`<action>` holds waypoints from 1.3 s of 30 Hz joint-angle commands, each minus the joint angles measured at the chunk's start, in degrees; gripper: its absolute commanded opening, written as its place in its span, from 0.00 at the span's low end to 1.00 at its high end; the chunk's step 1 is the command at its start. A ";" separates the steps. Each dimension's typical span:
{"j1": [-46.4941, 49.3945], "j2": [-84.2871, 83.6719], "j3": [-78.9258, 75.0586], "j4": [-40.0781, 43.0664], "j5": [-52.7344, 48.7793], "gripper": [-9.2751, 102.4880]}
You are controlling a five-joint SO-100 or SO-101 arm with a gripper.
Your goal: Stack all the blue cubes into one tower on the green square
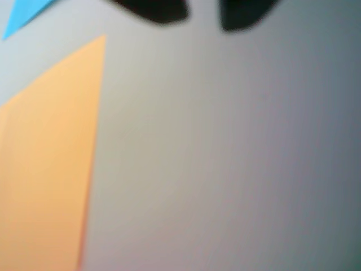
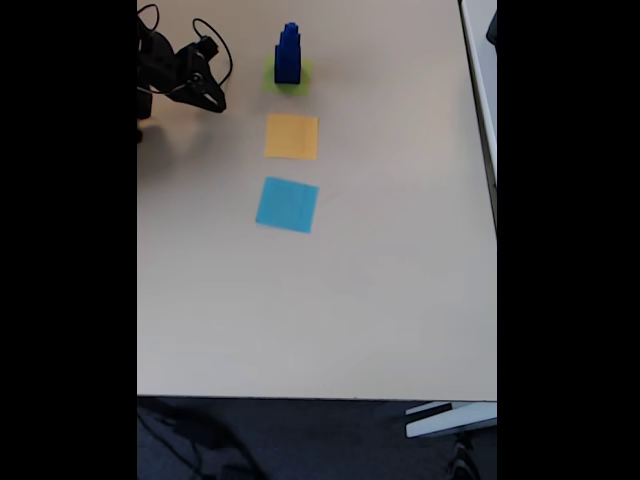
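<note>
In the fixed view the blue cubes stand as one tower (image 2: 288, 55), narrowing upward, on the green square (image 2: 301, 82) at the far end of the table. My gripper (image 2: 207, 97) hangs to the left of the tower, well apart from it. The wrist view is blurred. There my gripper (image 1: 203, 14) enters from the top edge as two dark fingertips (image 1: 152, 11) with a gap and bare table between them, so it is open and holds nothing.
An orange paper square (image 2: 292, 136) (image 1: 45, 164) lies below the green one in the fixed view, and a light-blue paper square (image 2: 287, 204) (image 1: 22, 14) lies below that. The beige table (image 2: 380, 280) runs on toward the near edge. The arm's base and cables (image 2: 150, 60) sit at the top left.
</note>
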 commanded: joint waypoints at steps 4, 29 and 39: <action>-0.35 1.49 0.09 -0.26 -0.53 0.08; -0.18 1.49 0.00 0.18 -2.11 0.08; -0.18 1.49 -0.18 0.18 -2.11 0.08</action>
